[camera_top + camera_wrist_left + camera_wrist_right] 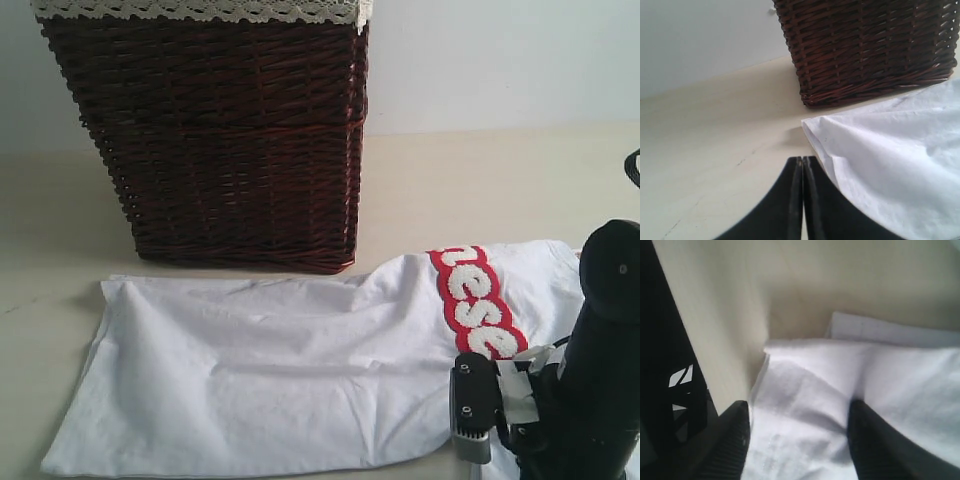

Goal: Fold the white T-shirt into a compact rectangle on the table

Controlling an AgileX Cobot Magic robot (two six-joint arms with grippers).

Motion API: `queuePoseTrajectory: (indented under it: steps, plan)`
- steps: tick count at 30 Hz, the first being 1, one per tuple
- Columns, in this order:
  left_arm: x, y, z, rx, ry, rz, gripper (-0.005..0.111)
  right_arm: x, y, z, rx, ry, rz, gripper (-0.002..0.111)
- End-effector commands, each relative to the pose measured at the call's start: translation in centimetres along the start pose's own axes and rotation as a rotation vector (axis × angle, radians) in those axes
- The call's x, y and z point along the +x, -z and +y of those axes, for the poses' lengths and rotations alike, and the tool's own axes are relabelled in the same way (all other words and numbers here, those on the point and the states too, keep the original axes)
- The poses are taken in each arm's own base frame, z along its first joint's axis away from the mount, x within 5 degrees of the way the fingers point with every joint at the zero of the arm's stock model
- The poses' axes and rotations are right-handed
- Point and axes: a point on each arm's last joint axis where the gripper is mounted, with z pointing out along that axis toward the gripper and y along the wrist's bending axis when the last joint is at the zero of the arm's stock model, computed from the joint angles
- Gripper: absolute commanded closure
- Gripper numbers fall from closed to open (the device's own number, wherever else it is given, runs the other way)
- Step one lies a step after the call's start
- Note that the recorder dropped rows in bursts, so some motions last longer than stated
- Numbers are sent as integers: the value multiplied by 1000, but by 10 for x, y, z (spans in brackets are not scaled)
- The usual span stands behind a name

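The white T-shirt (pixel 280 370) lies flat on the table (pixel 480 190) in front of the basket, and its red-outlined lettering (pixel 478 300) shows at the right. My right gripper (pixel 797 415) is open low over the shirt's right end, with white cloth (pixel 840 370) bunched between its two spread fingers. The right arm (pixel 590 370) stands at the bottom right of the exterior view. My left gripper (pixel 802 159) is shut and holds nothing, well above the table. It is outside the exterior view.
A dark brown wicker basket (pixel 220 130) with cream lace trim stands on the table right behind the shirt, its base close to the shirt's back edge (pixel 865 45). A pale wall (pixel 500 60) rises behind the table.
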Motion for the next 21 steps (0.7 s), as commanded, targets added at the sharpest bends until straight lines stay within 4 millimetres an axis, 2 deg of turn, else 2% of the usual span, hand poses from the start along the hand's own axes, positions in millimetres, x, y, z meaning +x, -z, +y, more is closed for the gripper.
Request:
queuePoseTrajectory:
  steps: [1,10,14,21]
  plan:
    - [0,0,0,-5,4,-10,104,6,-18,-8,15,-41,61,68]
    - [0,0,0,-5,4,-10,104,10,-28,-13,13,-76,121,108]
    - [0,0,0,-5,4,-10,104,10,-20,-9,24,-67,108,108]
    - [0,0,0,-5,4,-10,104,8,9,1,124,-76,14,108]
